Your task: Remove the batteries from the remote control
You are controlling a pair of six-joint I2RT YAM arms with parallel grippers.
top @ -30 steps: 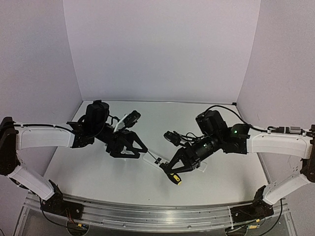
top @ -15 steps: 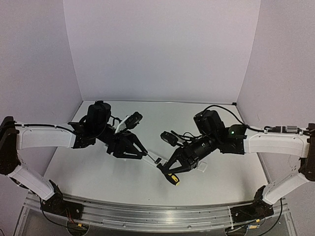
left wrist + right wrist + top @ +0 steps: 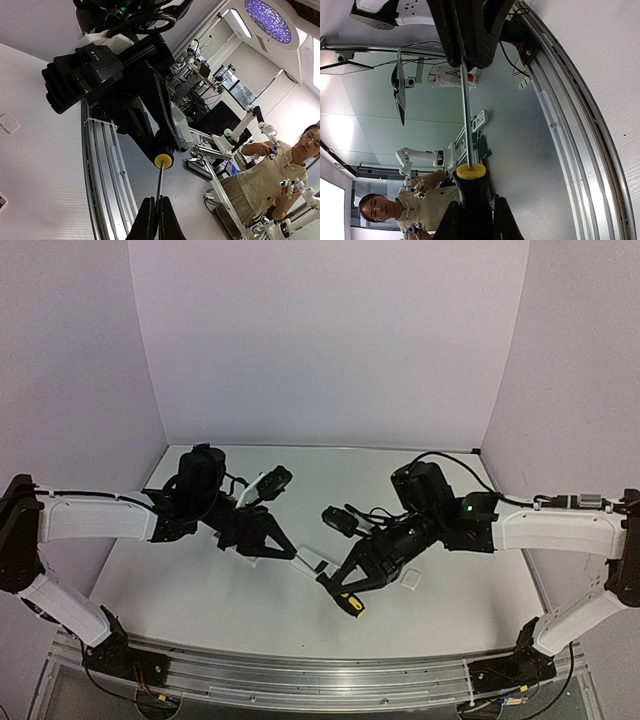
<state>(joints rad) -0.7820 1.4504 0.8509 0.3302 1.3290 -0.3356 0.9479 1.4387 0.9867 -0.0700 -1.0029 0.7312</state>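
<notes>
My right gripper (image 3: 346, 588) (image 3: 472, 220) is shut on the black-and-yellow handle of a screwdriver (image 3: 353, 602) (image 3: 471, 192). The thin metal shaft (image 3: 160, 187) runs from the handle to my left gripper (image 3: 289, 552) (image 3: 156, 215), whose fingers are shut on its tip end. In the top view the white remote control (image 3: 314, 563) lies on the table just under the shaft, between the two grippers. No batteries show in any view.
A small flat white cover piece (image 3: 408, 582) (image 3: 9, 123) lies on the table right of the right gripper. The metal rail (image 3: 320, 680) runs along the table's near edge. The purple walls close in the back and the sides.
The left gripper has closed, from open to shut on the screwdriver's shaft. The right gripper, with the handle in it, has drifted slightly to the left.
</notes>
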